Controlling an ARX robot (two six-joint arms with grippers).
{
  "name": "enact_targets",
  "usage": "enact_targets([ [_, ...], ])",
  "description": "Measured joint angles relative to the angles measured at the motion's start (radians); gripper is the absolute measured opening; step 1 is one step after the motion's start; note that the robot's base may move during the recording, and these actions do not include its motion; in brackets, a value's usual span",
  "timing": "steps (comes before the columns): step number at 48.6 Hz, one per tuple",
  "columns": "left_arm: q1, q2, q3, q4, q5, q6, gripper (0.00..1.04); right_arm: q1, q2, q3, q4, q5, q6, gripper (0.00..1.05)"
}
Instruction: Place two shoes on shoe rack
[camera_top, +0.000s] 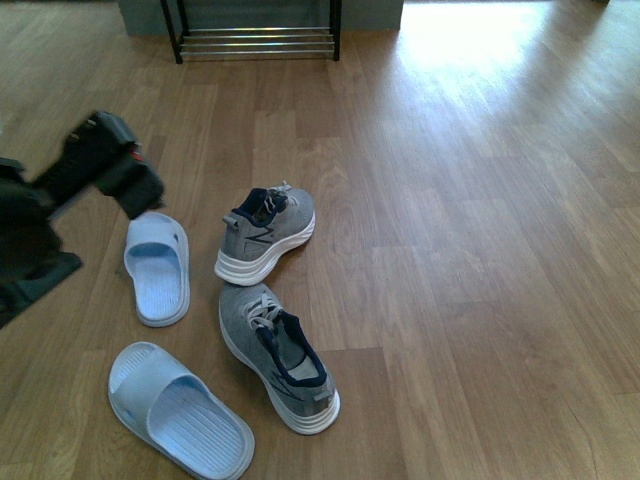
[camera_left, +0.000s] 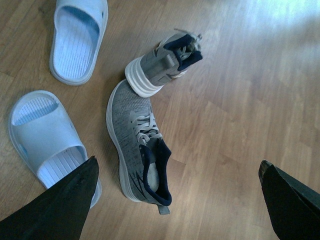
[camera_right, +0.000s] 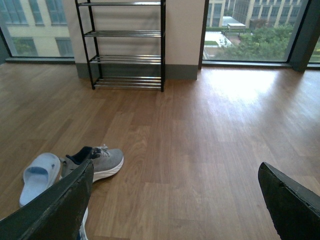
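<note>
Left jaws spread above sneakers; slippers alongside.

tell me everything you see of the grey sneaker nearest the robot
The near sneaker has a grey knit upper, thick white sole, navy collar and lining, pale laces, dark side stripes. It stands upright on its sole on the wooden floor, toe close by the other sneaker, whether touching is unclear.
</note>
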Motion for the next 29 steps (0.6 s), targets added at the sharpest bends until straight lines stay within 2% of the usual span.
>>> enact_targets([
  [13,-0.035,0.353,0.205,-0.021,0.071,-0.085,0.95,0.0,0.0,0.0,0.0,0.0,0.0,0.95],
  [29,-0.073,0.751,0.537,-0.201,0.126,-0.166,0.95,0.0,0.0,0.0,0.0,0.0,0.0,0.95],
])
